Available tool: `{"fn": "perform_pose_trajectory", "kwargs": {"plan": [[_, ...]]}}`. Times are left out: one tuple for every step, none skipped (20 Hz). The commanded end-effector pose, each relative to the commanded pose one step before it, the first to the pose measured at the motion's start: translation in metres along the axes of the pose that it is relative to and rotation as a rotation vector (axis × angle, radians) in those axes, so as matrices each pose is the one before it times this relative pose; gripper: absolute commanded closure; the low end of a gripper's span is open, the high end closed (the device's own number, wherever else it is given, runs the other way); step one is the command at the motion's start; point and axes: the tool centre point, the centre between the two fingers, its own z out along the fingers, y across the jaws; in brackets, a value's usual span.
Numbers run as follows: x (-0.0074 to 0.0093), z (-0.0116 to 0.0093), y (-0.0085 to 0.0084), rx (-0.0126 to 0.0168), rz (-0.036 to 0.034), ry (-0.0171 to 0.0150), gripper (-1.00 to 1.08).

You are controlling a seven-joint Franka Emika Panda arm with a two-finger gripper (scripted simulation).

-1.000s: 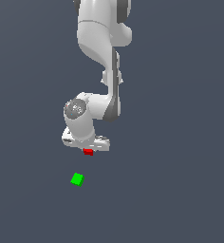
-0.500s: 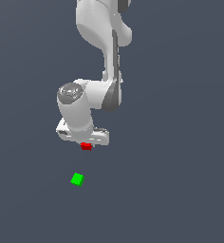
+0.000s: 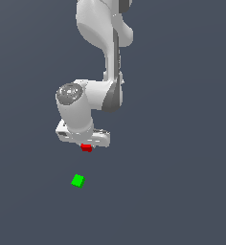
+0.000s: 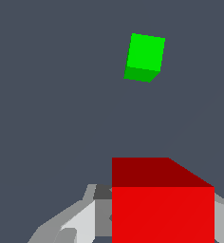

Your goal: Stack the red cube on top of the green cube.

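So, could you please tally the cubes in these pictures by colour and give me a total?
Small bright-red cube, held between the fingers of the white robot gripper: 1
Small bright-green cube, lying apart on the grey floor: 1
Total: 2 cubes

Your exterior view looks from high up, well back, down on the lower part of the arm and the grey floor. Your wrist view sits on the hand, very near the red cube (image 4: 162, 209). Both views share that cube (image 3: 86, 148) and the green cube (image 3: 78, 180) (image 4: 144, 57).
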Motion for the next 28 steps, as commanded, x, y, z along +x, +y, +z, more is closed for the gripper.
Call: {"fn": "perform_pose_trajectory", "kwargs": {"plan": [[0.00373, 0.00144, 0.00067, -0.00005, 0.00008, 0.00045, 1.08], [0.00203, 0.00094, 0.00034, 0.0, 0.0, 0.0, 1.08], [0.00229, 0.00106, 0.00038, 0.0, 0.0, 0.0, 1.08], [0.00253, 0.00117, 0.00042, 0.0, 0.0, 0.0, 1.08], [0.00277, 0.00128, 0.00046, 0.0, 0.0, 0.0, 1.08], [0.003, 0.00138, 0.0005, 0.0, 0.0, 0.0, 1.08], [0.00322, 0.00148, 0.00054, 0.0, 0.0, 0.0, 1.08], [0.00343, 0.00157, 0.00057, 0.0, 0.0, 0.0, 1.08], [0.00363, 0.00166, 0.0006, 0.0, 0.0, 0.0, 1.08], [0.00382, 0.00174, 0.00063, 0.0, 0.0, 0.0, 1.08], [0.004, 0.00181, 0.00066, 0.0, 0.0, 0.0, 1.08], [0.00416, 0.00188, 0.00069, 0.0, 0.0, 0.0, 1.08], [0.00431, 0.00194, 0.00071, 0.0, 0.0, 0.0, 1.08], [0.00441, 0.00198, 0.00072, 0.0, 0.0, 0.0, 1.08], [0.00438, 0.00218, 0.00059, 0.00029, -0.00021, -0.00033, 1.08], [0.00424, 0.00189, 0.00069, 0.0, 0.0, 0.0, 1.08], [0.00414, 0.00183, 0.00067, 0.0, 0.0, 0.0, 1.08], [0.00403, 0.00178, 0.00066, 0.0, 0.0, 0.0, 1.08], [0.00393, 0.00172, 0.00064, 0.0, 0.0, 0.0, 1.08], [0.00383, 0.00167, 0.00062, 0.0, 0.0, 0.0, 1.08], [0.00372, 0.00162, 0.0006, 0.0, 0.0, 0.0, 1.08], [0.00362, 0.00156, 0.00058, 0.0, 0.0, 0.0, 1.08], [0.00351, 0.00151, 0.00056, 0.0, 0.0, 0.0, 1.08], [0.0034, 0.00146, 0.00054, 0.0, 0.0, 0.0, 1.08], [0.0033, 0.0014, 0.00052, 0.0, 0.0, 0.0, 1.08], [0.00319, 0.00135, 0.0005, 0.0, 0.0, 0.0, 1.08], [0.00312, 0.00167, 0.00044, -0.00001, -0.00005, -0.00049, 1.08], [0.00298, 0.00125, 0.00047, 0.0, 0.0, 0.0, 1.08]]}}
